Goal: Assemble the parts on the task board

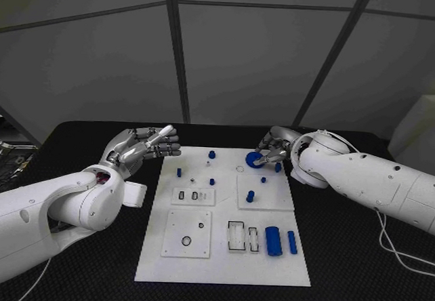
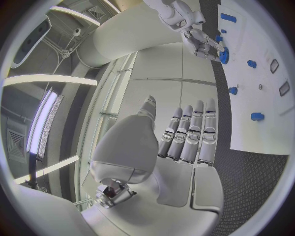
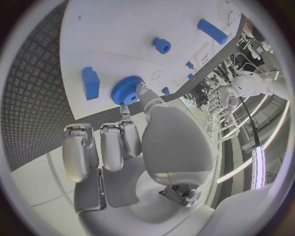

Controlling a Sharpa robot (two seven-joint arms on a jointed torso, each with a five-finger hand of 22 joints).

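Gear (image 1: 255,159) pinched by right hand (image 1: 274,148) at task board (image 1: 221,269) far edge.

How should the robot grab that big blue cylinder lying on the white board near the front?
The big blue cylinder lies flat on the task board, so I would come from straight above and pinch its round sides at mid-length. A thinner blue peg lies close on one side and a rectangular slot on the other, so the fingers should go down narrow and careful.
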